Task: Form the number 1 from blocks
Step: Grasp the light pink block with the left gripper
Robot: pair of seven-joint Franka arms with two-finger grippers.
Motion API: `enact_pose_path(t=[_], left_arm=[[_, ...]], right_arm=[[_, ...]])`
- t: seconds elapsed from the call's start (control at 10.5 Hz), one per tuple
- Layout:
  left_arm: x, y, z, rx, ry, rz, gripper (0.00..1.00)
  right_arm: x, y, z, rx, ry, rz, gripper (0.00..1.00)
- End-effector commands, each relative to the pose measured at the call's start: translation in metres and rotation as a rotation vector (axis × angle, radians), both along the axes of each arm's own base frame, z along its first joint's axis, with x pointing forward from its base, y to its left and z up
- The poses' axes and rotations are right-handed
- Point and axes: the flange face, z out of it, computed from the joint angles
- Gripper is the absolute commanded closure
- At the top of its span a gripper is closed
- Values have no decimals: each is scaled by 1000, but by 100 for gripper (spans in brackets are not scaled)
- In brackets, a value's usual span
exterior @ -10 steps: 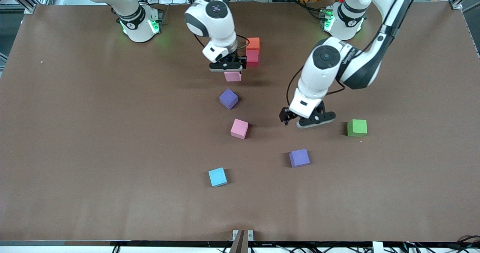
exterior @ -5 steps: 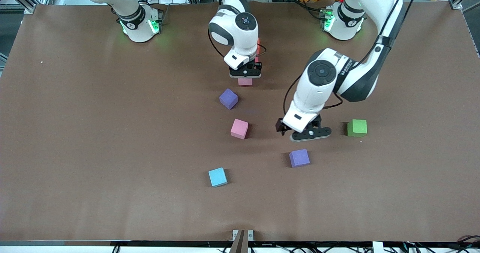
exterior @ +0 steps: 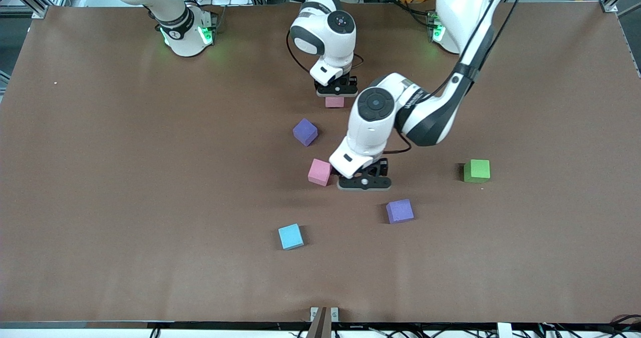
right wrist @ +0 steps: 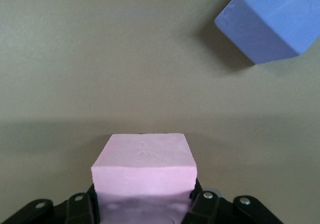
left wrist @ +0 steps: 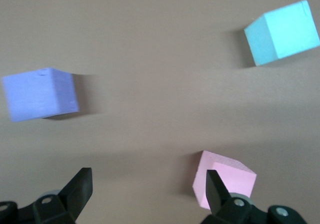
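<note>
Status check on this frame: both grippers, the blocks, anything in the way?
Right gripper shut on pink block. Left gripper open, raised beside second pink block. Purple blocks loose. Nothing blocking.

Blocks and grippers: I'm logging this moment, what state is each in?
Right gripper: shut on pink block.
Left gripper: open, empty, beside second pink block.
Second pink block: loose on table.
Purple blocks, light blue, green: loose, apart.

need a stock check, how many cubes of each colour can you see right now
Pink foam cubes: 2, one held by the right gripper, one on the table
Purple foam cubes: 2
Light blue foam cube: 1
Green foam cube: 1
Total: 6 visible
</note>
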Motion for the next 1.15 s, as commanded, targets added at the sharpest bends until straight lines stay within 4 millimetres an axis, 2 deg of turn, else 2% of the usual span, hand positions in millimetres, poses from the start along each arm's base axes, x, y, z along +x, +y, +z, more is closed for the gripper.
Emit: enact_pose_path(t=[0.0, 0.29, 0.38, 0.48, 0.57, 0.86, 1.05], left_arm=[[0, -33, -17, -29, -42, -73, 0], [-17, -63, -58, -69, -77, -158, 0], [-20, -65, -65, -59, -79, -166, 0], [-27, -72, -71, -50, -75, -181, 0], [-31, -75, -76, -45, -71, -189, 0], [-38, -80, -85, -37, -62, -200, 0], [-41, -82, -90, -36, -53, -190, 0]], right_arm=[[-11, 11, -6, -2, -10, -4, 39], [-19, 14, -12, -6, -12, 14, 31], [-21, 15, -12, -7, -13, 16, 23], [-21, 14, -10, -6, -15, 19, 9], [-22, 13, -6, -4, -18, 13, 0], [-26, -3, 13, 0, -17, 7, 0], [-31, -12, 17, -6, -11, 9, 0]])
